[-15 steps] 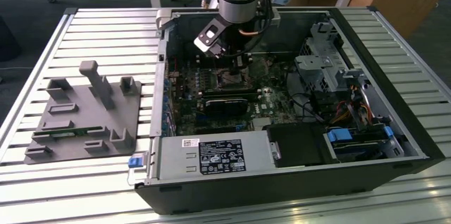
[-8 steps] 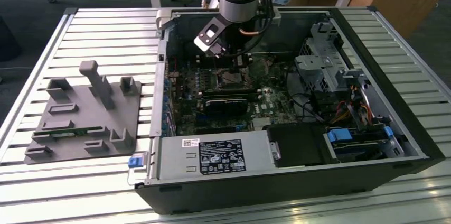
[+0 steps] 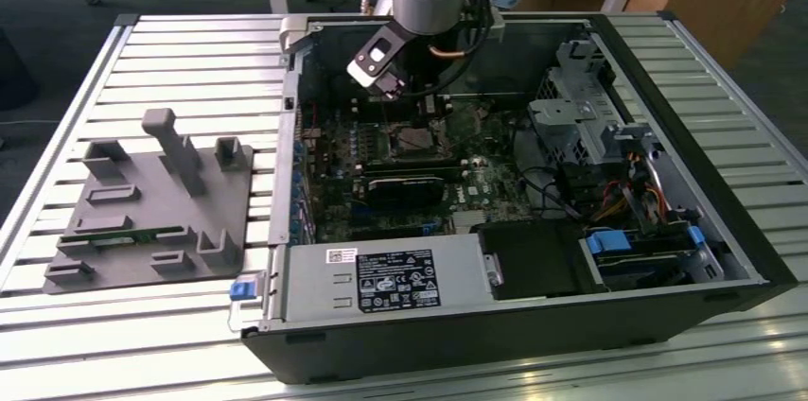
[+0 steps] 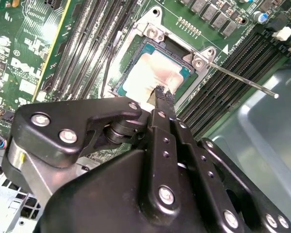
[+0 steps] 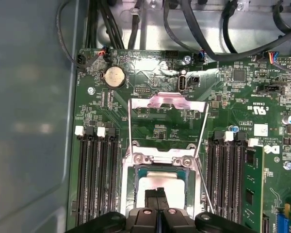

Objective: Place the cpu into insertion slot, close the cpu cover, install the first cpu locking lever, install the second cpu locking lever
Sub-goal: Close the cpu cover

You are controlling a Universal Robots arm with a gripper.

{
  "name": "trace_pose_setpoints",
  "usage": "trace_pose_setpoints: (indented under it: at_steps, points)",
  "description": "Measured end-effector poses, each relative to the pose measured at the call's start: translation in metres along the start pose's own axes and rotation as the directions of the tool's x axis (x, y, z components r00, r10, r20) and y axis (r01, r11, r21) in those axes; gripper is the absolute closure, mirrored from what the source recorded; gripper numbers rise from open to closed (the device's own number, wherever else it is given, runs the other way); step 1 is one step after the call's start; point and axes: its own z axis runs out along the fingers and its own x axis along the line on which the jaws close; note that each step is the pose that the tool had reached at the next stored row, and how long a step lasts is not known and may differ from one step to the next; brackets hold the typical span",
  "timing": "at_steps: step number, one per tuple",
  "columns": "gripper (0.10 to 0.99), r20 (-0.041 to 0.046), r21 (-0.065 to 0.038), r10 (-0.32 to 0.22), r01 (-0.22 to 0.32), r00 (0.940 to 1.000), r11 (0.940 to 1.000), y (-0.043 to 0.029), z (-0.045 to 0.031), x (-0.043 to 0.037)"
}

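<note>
Exterior view, its left to right: grey plastic fixture tray (image 3: 139, 207) on the slatted metal surface (image 3: 51, 325), then open black computer case (image 3: 531, 330). First wrist view: pale square cpu (image 5: 157, 182) seated in silver-rimmed insertion slot (image 5: 128, 190), jaws closed, tips above it; silvery cpu cover (image 5: 167, 101) raised.

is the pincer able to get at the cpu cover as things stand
Probably yes. The pincer sits shut over the cpu in the insertion slot, and the cpu cover stands open just beyond it with nothing across it; only a thin lever rod runs beside the slot.
</note>
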Motion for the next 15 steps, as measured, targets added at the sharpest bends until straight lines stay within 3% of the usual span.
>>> trace_pose_setpoints:
  at_steps: [6,15]
  points:
    - [0.98,0.0,0.0,0.0,0.0,1.0,1.0,0.0006,-0.0112,0.0005]
    - [0.98,0.0001,0.0,0.0,0.0,1.0,1.0,0.0022,-0.0449,0.0022]
